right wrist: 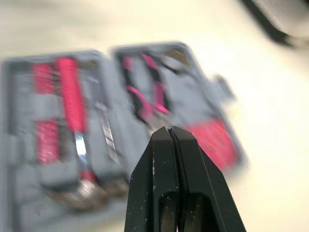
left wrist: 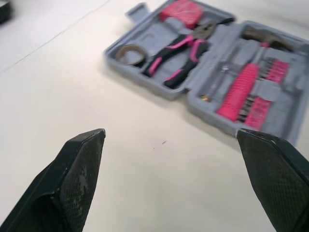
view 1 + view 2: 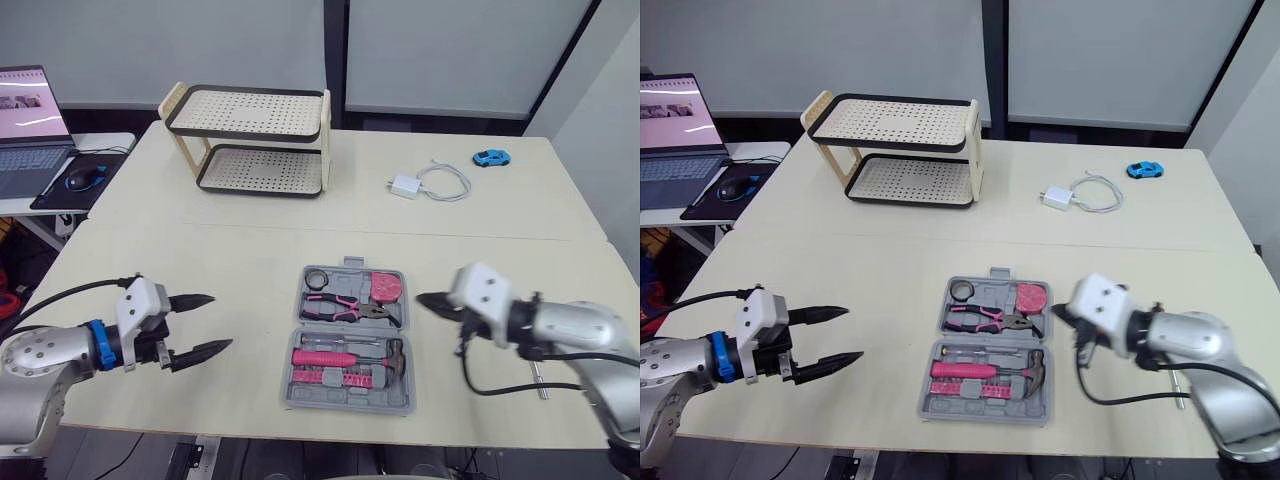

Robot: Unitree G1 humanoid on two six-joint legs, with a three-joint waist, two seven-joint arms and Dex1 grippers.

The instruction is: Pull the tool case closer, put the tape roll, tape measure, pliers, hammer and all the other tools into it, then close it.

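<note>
Tool case (image 3: pixel 300 396) lies open and flat on the table (image 3: pixel 200 250). Handle-side half holds the tape roll (image 3: pixel 318 277), pliers (image 3: pixel 345 305) and pink tape measure (image 3: pixel 385 286). The other half holds the hammer (image 3: pixel 340 357) and bit row (image 3: pixel 328 378). Left gripper (image 3: pixel 220 320) hovers left of the case, fingers spread wide, empty. Right gripper (image 3: pixel 422 299) is just right of the case by the tape measure, fingers pressed together, holding nothing.

Nothing written can be read on any thing here; the laptop (image 3: pixel 33 130) screen shows marks too small to make out.
</note>
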